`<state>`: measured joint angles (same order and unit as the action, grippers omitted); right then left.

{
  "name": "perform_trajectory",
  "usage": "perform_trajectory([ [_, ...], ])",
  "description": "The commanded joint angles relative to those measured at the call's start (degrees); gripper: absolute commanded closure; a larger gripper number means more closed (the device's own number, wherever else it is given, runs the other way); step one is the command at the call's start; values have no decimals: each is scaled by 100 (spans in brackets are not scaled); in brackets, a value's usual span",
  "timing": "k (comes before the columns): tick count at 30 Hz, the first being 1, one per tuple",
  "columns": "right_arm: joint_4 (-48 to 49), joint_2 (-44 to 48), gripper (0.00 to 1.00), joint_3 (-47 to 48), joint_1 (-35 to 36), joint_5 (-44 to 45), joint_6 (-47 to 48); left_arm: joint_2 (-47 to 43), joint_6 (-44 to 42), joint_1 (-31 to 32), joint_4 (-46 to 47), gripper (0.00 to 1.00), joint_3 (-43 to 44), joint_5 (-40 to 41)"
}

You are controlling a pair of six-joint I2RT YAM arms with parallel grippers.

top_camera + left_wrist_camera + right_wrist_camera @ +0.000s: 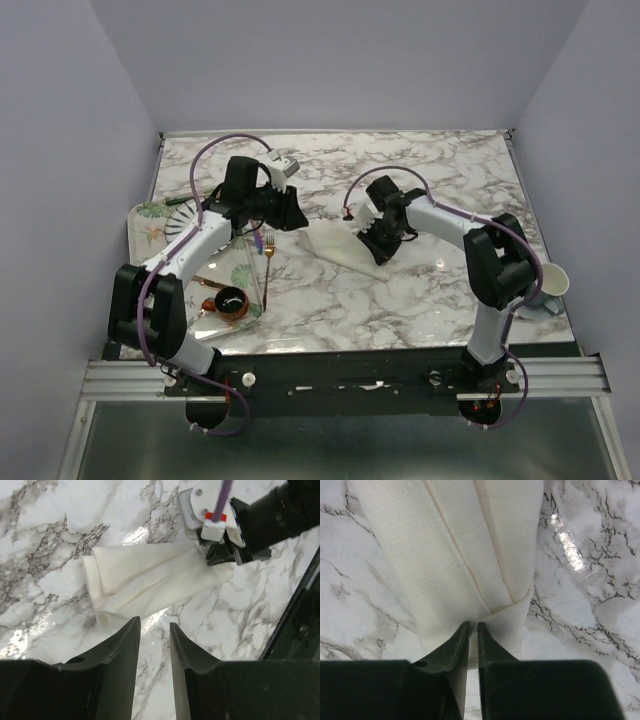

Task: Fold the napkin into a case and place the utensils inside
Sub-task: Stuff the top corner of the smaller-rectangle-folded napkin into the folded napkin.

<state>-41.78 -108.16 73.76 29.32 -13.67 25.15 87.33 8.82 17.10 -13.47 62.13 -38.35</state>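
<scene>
Marble tabletop (420, 290); napkin (445, 555) edge between right fingers (447, 652), grip unclear.

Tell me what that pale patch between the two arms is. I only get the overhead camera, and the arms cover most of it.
Observer: It is the napkin. The right wrist camera shows it folded lengthwise into a long strip, with layers overlapping along it.
Operator: Is the left arm holding it?
Observer: No. In the left wrist camera the left pincer is open and empty, just off the napkin's edge, with the bare marble table showing in the gap.
</scene>
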Motion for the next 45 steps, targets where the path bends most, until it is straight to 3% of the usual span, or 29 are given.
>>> perform_trajectory([
  [1,-962,49,66,454,4,-363,219,-550,-2383,-14,-919,57,-131,152],
  [3,-1156,172,56,866,-14,-565,35,-594,-2586,-23,-981,56,-166,231],
  [9,-1649,155,48,1703,-172,-1181,-255,-743,-3183,-14,-903,55,-350,302],
  [19,-1192,-1400,50,3187,-199,-1032,-888,-884,-4317,30,-1333,56,-500,38],
  [27,-946,-2129,52,3611,-207,-1234,-1108,-1157,-4915,276,-1605,57,-772,196],
  [32,-1042,-2446,62,3602,-207,-1655,-1108,-1166,-5258,452,-1676,57,-913,328],
  [42,-1298,-2649,99,3340,-32,-2438,-757,-946,-6137,1180,-1659,54,-904,538],
  [45,-1105,-2404,99,3006,91,-2579,-818,-806,-6182,1427,-1597,53,-887,574],
])
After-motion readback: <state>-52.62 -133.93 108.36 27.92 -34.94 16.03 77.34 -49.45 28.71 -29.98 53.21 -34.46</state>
